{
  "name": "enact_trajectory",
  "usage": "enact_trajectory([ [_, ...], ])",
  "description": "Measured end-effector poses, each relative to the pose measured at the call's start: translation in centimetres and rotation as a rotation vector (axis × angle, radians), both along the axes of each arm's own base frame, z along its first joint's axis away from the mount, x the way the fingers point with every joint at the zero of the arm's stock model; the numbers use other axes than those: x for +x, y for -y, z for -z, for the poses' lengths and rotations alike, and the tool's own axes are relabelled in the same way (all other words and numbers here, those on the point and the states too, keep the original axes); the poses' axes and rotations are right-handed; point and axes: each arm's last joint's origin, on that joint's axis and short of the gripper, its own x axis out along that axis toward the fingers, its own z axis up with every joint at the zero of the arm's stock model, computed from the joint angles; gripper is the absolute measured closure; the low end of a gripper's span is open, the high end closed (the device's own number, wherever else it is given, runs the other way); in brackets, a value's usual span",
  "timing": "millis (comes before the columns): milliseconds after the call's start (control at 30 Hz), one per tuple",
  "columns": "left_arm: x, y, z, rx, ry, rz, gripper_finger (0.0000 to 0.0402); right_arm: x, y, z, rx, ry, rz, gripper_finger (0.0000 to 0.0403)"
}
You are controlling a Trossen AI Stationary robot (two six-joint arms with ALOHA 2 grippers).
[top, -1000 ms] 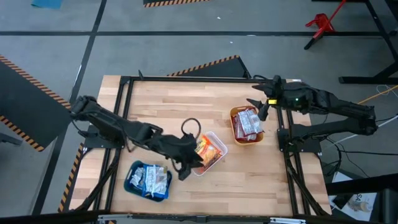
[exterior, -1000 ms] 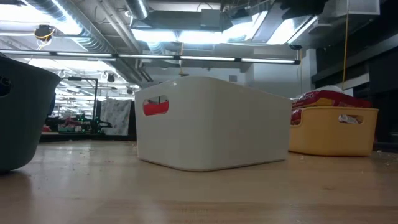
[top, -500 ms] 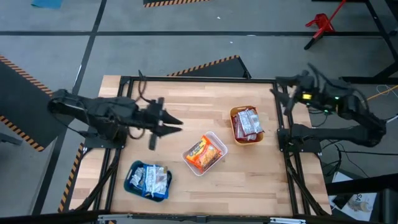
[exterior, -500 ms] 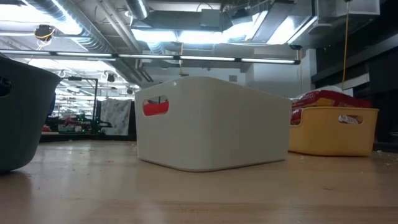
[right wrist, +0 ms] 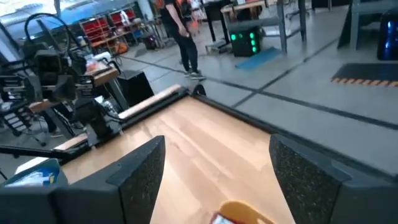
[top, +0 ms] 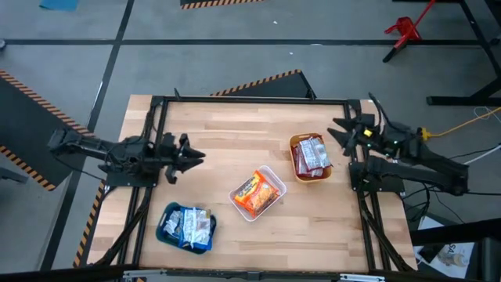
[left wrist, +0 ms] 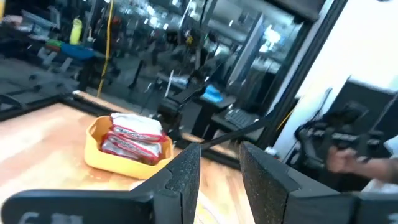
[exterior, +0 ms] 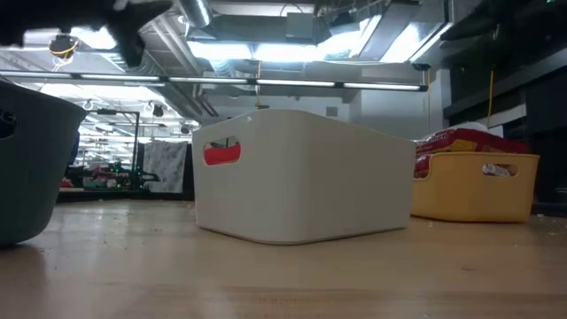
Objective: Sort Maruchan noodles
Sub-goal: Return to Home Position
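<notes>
The Maruchan noodles lie sorted in three bins. Blue packets (top: 188,225) fill the teal bin (top: 164,228) near the table's left front. Orange packets (top: 256,193) lie in the white bin (top: 272,174) at mid-table. Red-and-silver packets (top: 311,154) sit in the orange bin (top: 295,142), also seen from the left wrist as red-and-silver packets (left wrist: 132,134). My left gripper (top: 194,154) (left wrist: 219,152) hovers by the table's left edge, open by a narrow gap and empty. My right gripper (top: 338,133) (right wrist: 216,142) hovers at the right edge beside the orange bin, partly open and empty.
The low view shows the white bin (exterior: 301,177), the orange bin (exterior: 474,182) and the teal bin (exterior: 27,168) standing on the wood. Bare wood lies across the far half of the table (top: 243,125). A person (right wrist: 183,31) walks in the room beyond.
My left gripper has pulled away from the white bin, moving up and toward the table's left edge. The orange packets stay in the white bin. My right gripper has drawn back from over the orange bin toward the table's right edge.
</notes>
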Motion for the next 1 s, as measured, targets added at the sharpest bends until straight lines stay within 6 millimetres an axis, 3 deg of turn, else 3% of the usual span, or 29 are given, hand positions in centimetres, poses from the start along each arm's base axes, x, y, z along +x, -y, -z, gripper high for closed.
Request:
enact_trajectory([
  [133,-2.3,-0.4,2.8,-0.042,0.075,-0.013,0.0294,0.6,0.2,1.4,0.03,0.015,0.008,0.0126],
  [200,-3.4,-0.6,3.3,-0.07,0.133,-0.017,0.0294,0.6,0.2,1.2,0.038,0.025,0.027,0.0126],
  [300,-5.1,-0.8,3.4,-0.077,0.182,-0.027,0.0294,0.0,0.1,-0.4,0.017,0.067,0.033,0.0126],
  [433,-5.5,-1.2,3.0,-0.008,0.039,-0.152,0.0294,-1.3,-0.2,-2.7,-0.051,0.069,0.048,0.0126],
  [533,-6.0,-1.7,2.3,-0.016,-0.011,-0.275,0.0294,-2.3,-0.4,-3.3,-0.103,0.028,0.068,0.0126],
  [633,-6.2,-1.7,2.0,0.02,-0.028,-0.272,0.0294,-3.0,-0.5,-2.4,-0.121,0.03,0.099,0.0126],
  [700,-6.4,-1.7,1.4,0.015,0.008,-0.274,0.0294,-3.2,-0.6,-0.8,-0.102,0.038,0.102,0.0126],
  [800,-6.2,-1.6,2.0,0.031,-0.038,-0.234,0.0294,-3.7,-0.8,1.4,-0.065,0.12,0.106,0.0126],
  [1000,-6.0,-1.5,2.8,0.023,-0.078,-0.213,0.0294,-1.6,-0.3,3.7,0.002,0.092,0.044,0.0126],
])
